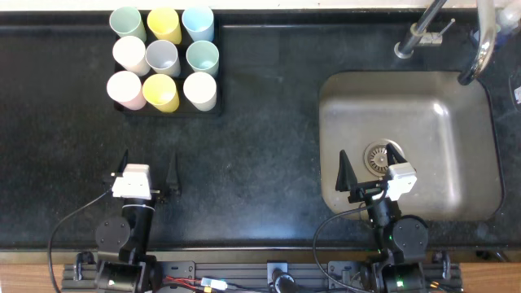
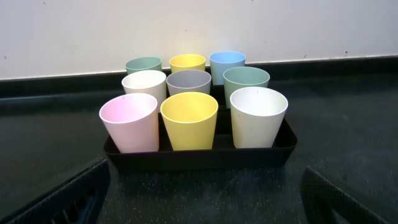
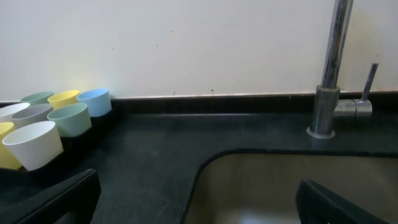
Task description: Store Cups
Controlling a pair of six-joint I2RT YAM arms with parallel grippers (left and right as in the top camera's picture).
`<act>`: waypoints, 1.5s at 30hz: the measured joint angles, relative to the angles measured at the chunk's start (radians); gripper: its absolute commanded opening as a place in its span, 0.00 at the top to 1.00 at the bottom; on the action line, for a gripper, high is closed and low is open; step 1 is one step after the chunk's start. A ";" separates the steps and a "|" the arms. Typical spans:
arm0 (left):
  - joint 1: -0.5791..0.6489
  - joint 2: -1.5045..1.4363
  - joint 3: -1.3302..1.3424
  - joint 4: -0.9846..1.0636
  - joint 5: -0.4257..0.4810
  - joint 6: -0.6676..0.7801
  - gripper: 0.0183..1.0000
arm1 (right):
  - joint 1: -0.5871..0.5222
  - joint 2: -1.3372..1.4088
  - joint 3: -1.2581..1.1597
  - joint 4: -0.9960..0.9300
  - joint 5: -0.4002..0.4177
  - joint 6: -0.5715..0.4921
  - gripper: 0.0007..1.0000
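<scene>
Several pastel cups stand upright in a black tray at the back left of the counter, among them a pink cup, a yellow cup and a white cup in the nearest row. My left gripper sits open near the front of the counter, some way short of the tray, with nothing between its fingers. My right gripper is open over the sink, holding nothing. The tray's cups appear off to one side in the right wrist view.
A steel sink basin is set into the dark counter on the right, with a drain near the right gripper. A tap rises behind it. A pale wall backs the counter.
</scene>
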 measured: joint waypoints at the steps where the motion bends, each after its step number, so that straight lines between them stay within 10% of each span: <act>1: 0.000 0.000 0.000 0.000 0.000 0.000 0.00 | 0.000 0.000 0.000 0.001 0.000 0.000 0.00; 45: 0.000 0.000 0.000 0.000 0.000 0.000 0.00 | 0.000 0.001 0.000 0.000 0.000 0.000 0.00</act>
